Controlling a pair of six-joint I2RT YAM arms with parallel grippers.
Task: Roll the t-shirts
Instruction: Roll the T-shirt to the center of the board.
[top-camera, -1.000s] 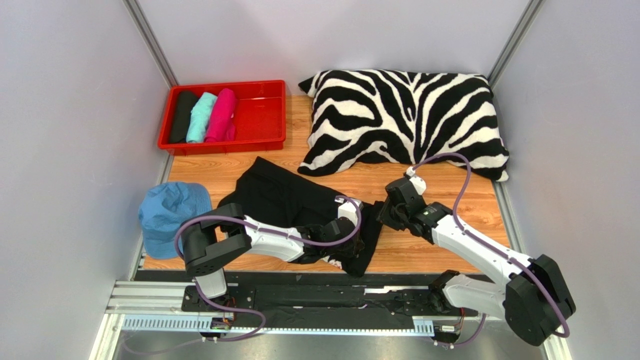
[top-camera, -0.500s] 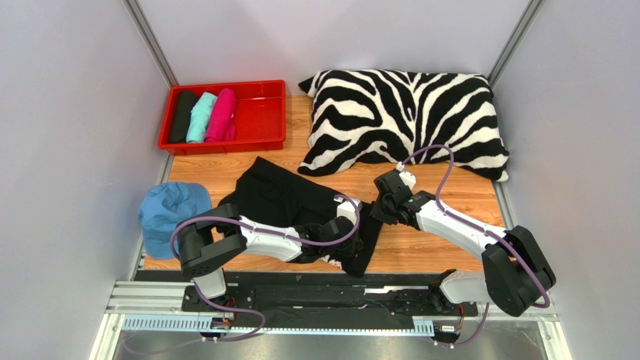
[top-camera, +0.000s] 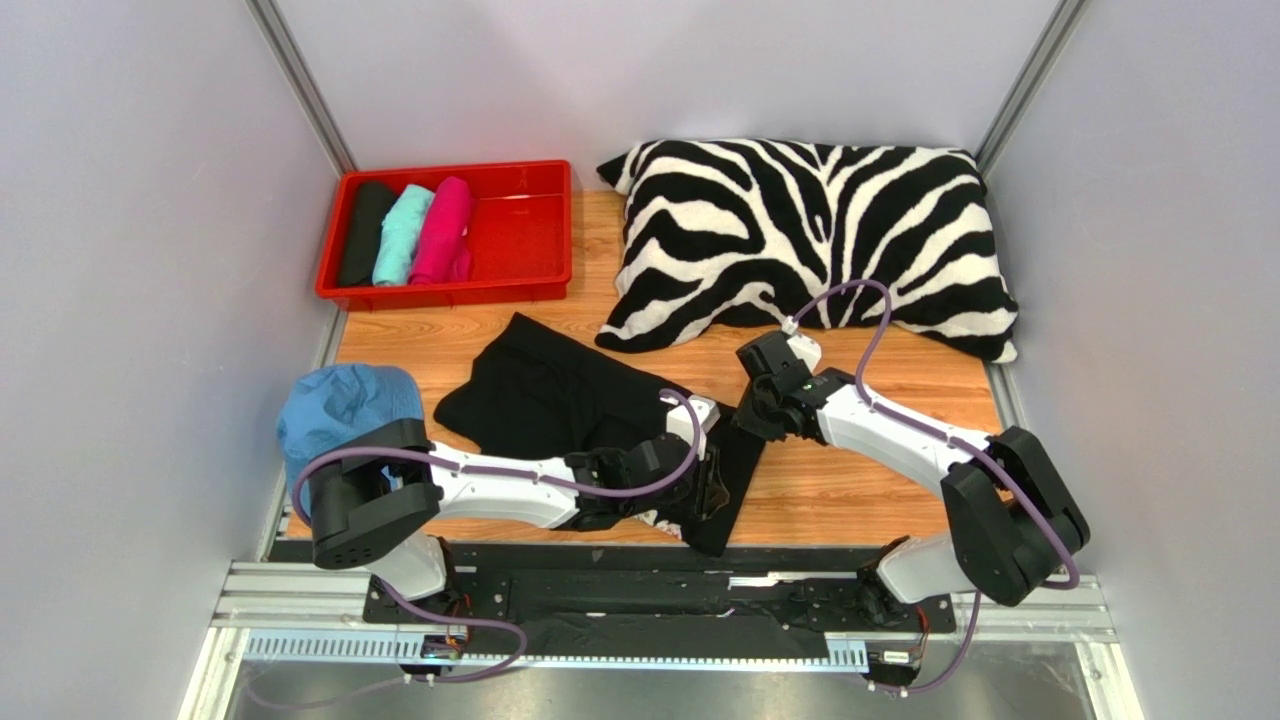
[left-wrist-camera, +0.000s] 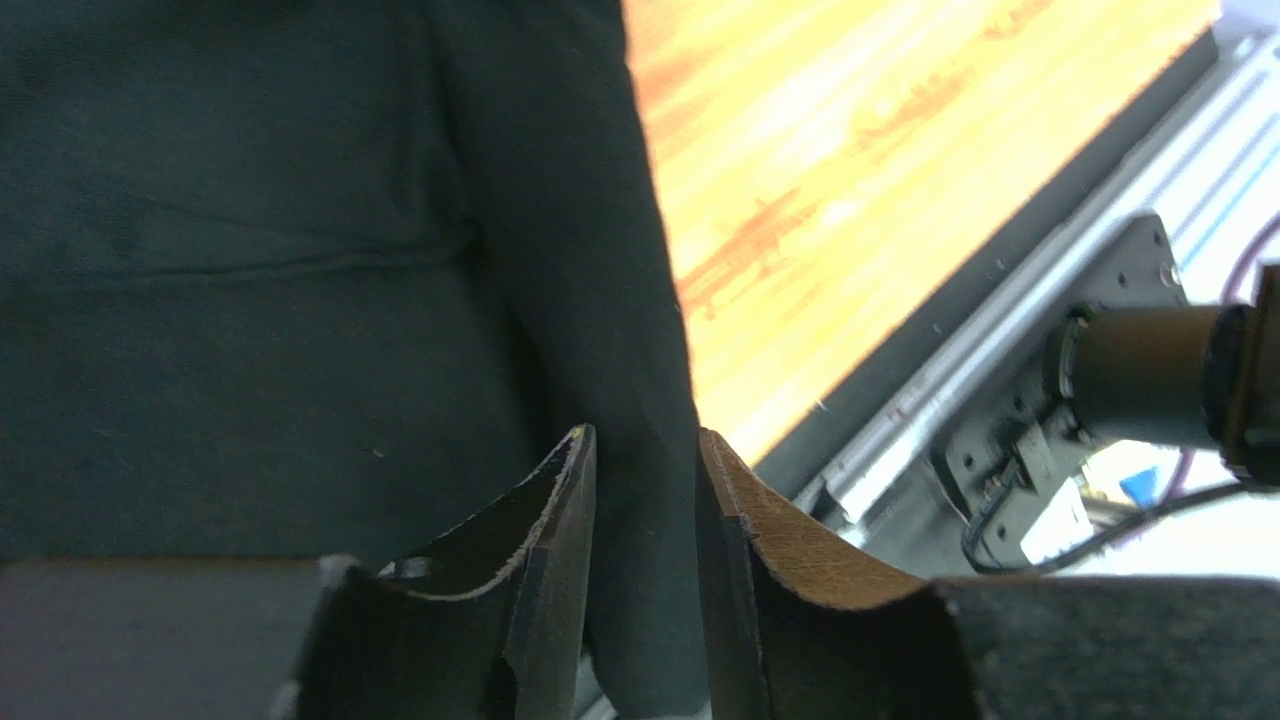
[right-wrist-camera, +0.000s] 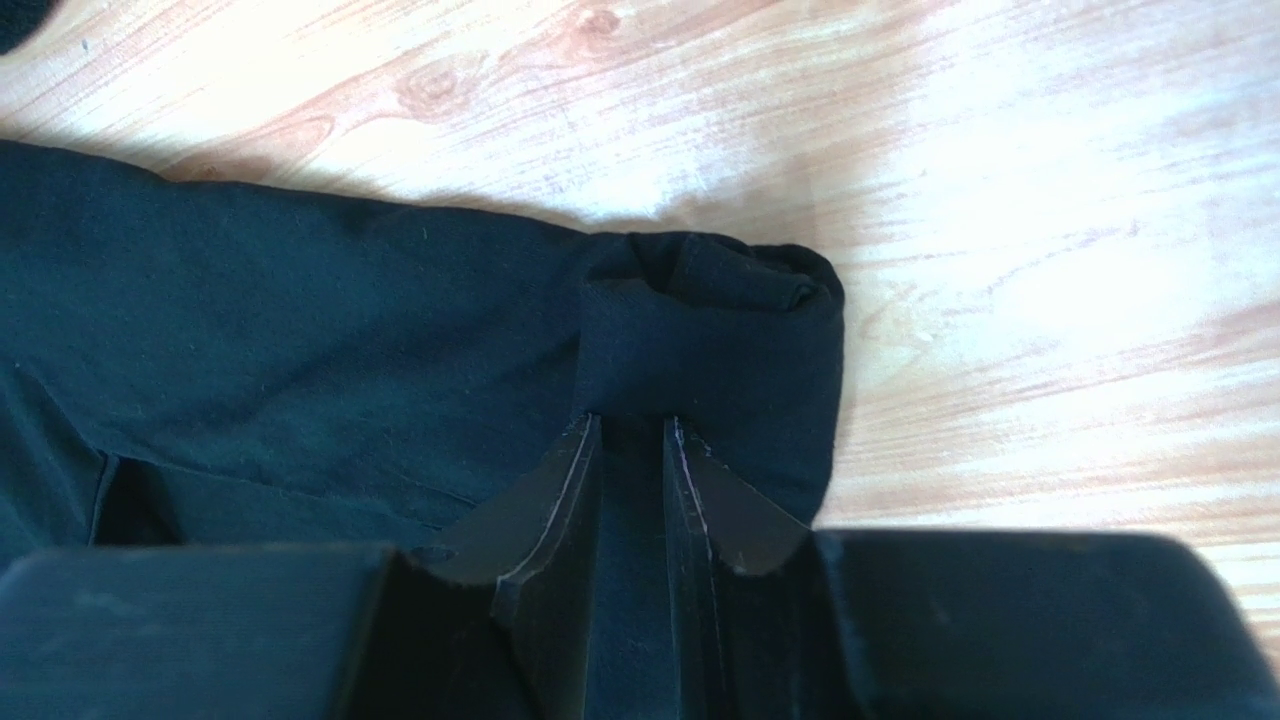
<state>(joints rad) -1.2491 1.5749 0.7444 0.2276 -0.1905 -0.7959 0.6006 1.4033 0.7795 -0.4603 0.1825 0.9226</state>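
Lower centre, the left end effector (left-wrist-camera: 643, 443) opens over the black t-shirt (top-camera: 556, 393). The right end effector (right-wrist-camera: 631, 428) clamps its rolled corner.

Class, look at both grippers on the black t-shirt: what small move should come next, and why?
Probably turn the pinched edge over onto the flat cloth. The left gripper is opening and the right gripper is part shut on the edge of the black t-shirt, a small curl shows by the right one, and the rest lies unrolled.
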